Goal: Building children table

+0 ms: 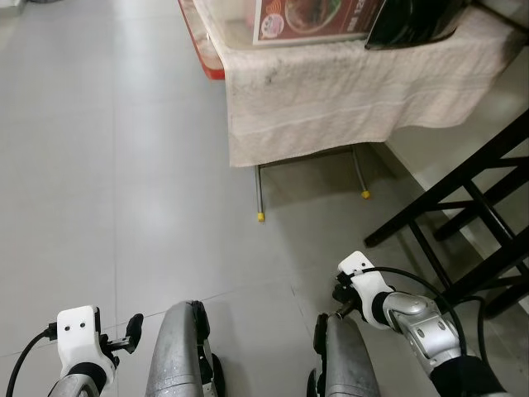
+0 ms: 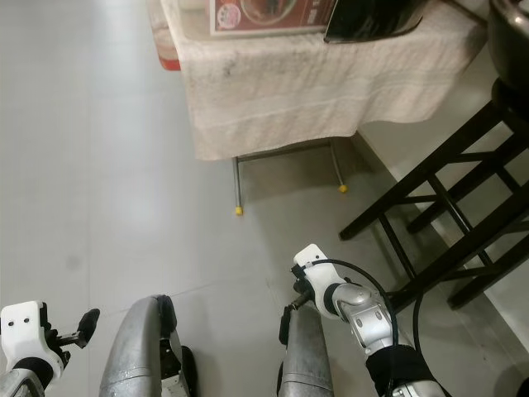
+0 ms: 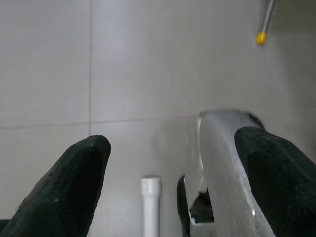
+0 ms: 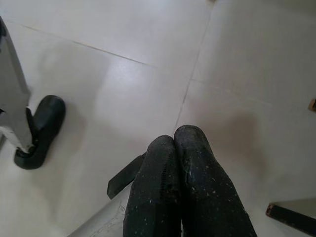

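My left gripper (image 1: 132, 325) hangs low at the left beside my silver left leg (image 1: 178, 347). It is open: in the left wrist view its two black fingertips (image 3: 79, 168) stand wide apart with nothing between them. Between them, on the grey tile floor, lies a white tube with a threaded end (image 3: 151, 197), close to my leg. My right gripper (image 1: 337, 308) hangs by my right leg (image 1: 347, 360). It is shut, with its fingers (image 4: 168, 163) pressed together and pointing down at bare floor, holding nothing.
A folding table draped in a white towel (image 1: 347, 91) stands ahead, its metal legs ending in yellow tips (image 1: 260, 217). On it are a picture box (image 1: 314, 16) and a black appliance (image 1: 413, 21). A red-edged thing shows at its left side, and a black wooden frame (image 1: 463, 207) at right.
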You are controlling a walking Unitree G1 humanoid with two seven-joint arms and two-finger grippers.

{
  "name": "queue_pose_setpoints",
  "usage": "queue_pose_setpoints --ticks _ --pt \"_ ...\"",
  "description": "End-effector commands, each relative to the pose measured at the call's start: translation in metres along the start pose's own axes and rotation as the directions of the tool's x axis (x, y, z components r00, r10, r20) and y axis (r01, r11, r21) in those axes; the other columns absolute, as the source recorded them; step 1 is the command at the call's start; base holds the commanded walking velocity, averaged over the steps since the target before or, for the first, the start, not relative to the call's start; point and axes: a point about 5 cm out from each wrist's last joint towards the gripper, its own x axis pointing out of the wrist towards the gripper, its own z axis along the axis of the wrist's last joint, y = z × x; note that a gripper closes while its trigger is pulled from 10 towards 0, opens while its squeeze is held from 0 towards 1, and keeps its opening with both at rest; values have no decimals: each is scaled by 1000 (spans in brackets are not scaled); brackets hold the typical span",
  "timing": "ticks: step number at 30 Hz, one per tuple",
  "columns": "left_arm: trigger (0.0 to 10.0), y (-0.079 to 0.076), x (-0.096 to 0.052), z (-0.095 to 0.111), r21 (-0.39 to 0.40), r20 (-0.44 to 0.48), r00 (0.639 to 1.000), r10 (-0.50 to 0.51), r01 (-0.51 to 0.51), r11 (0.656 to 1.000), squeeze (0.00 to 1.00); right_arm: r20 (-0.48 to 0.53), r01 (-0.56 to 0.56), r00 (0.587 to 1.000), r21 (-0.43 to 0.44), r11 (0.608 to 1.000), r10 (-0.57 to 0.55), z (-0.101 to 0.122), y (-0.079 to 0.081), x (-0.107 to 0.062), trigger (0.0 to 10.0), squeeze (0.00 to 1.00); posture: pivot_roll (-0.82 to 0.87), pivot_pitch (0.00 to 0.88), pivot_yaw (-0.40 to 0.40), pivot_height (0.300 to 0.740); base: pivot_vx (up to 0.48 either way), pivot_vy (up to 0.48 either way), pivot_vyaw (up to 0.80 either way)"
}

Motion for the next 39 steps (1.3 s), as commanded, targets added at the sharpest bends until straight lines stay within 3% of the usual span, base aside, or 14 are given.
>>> queue_pose_setpoints --ticks 1,8,12,14,17,19,21,25,31,39 --pt "10000 2 -3 -17 -27 -75 997 16 -18 999 0 -27 -11 1000 -4 1000 10 -7 3 2 10000 0 52 270 -30 495 0 0 0" --pt "10000 7 -8 -33 -64 -150 987 61 -72 995 0 -36 -8 999 -21 1000 8 -5 0 5 10000 0 54 270 -34 460 0 0 0" --pt "10000 23 -11 -44 -30 -178 968 176 -184 982 0 -35 -6 999 -23 1000 5 -2 -2 6 10000 0 53 273 -35 445 0 0 0" --pt "10000 40 -17 -50 21 -212 930 301 -304 953 0 -34 -5 999 -25 1000 4 -2 -3 6 10000 0 53 275 -36 435 0 0 0" --pt "10000 49 -22 -53 55 -233 904 359 -357 933 0 -35 -5 999 -27 1000 5 -2 -3 7 10000 0 55 279 -36 430 0 0 0" --pt "10000 58 -32 -62 83 -279 863 421 -415 906 0 -40 -5 999 -29 1000 4 -3 -4 7 10000 0 55 279 -36 420 0 0 0" --pt "10000 57 -34 -68 67 -312 855 413 -414 908 0 -42 -4 999 -28 1000 3 -3 -4 7 10000 0 57 281 -34 415 0 0 0" --pt "10000 42 -32 -86 -38 -393 866 309 -351 935 0 -43 -1 999 -30 1000 0 -3 -5 9 10000 0 59 283 -34 400 0 0 0" --pt "10000 28 -29 -108 -144 -461 857 233 -331 933 0 -36 0 999 -40 999 -2 3 -6 11 10000 0 56 285 -37 380 0 0 0" --pt "10000 37 -28 -113 -112 -471 842 262 -352 929 0 -29 15 999 -54 998 -17 7 -12 10 10000 0 47 292 -41 345 0 0 0"
